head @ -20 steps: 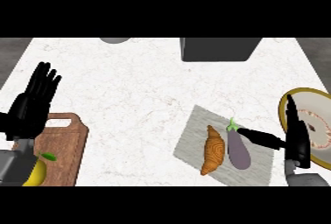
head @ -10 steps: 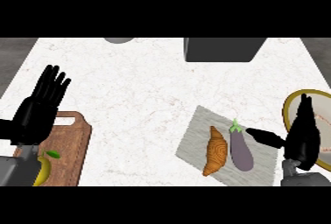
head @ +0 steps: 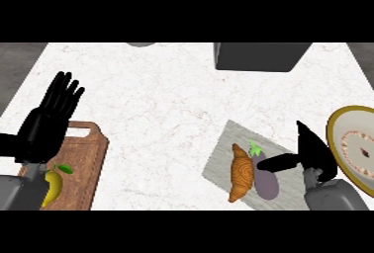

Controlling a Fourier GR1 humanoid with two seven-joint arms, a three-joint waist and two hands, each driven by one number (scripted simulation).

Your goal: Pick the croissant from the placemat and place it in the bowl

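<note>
Lying on the placemat: I see the croissant (head: 242,172) stretched lengthwise on the grey placemat (head: 223,160), its narrow end toward the lower edge of my view, nothing gripping it.
Beside the croissant: a purple eggplant (head: 266,182) with a green stem lies just to the right of the croissant, on the same placemat.
Right robot hand: my right robot hand (head: 312,150) sits to the right of the croissant, edge-on, fingers straight and pointing away from me, thumb stuck out leftward over the eggplant's top. It has hold of nothing, and I cannot tell whether the thumb touches the eggplant.
Bowl: the yellow-rimmed bowl (head: 337,121) is further right of the croissant, beyond the right robot hand, cut off by the edge of my view; its inside is pale with a reddish ring pattern.
Counter: the white marbled counter (head: 161,104) carries the placemat and everything else.
Left robot hand: far to the left of the croissant, my left robot hand (head: 45,128) rests spread flat, fingers up, carrying nothing.
Cutting board: a wooden cutting board (head: 82,163) lies under and beside that hand, well left of the croissant.
On the board: a yellow fruit (head: 51,184) with a green leaf.
Far side: a dark grey box (head: 259,55) stands well beyond the croissant, at the counter's far edge.
</note>
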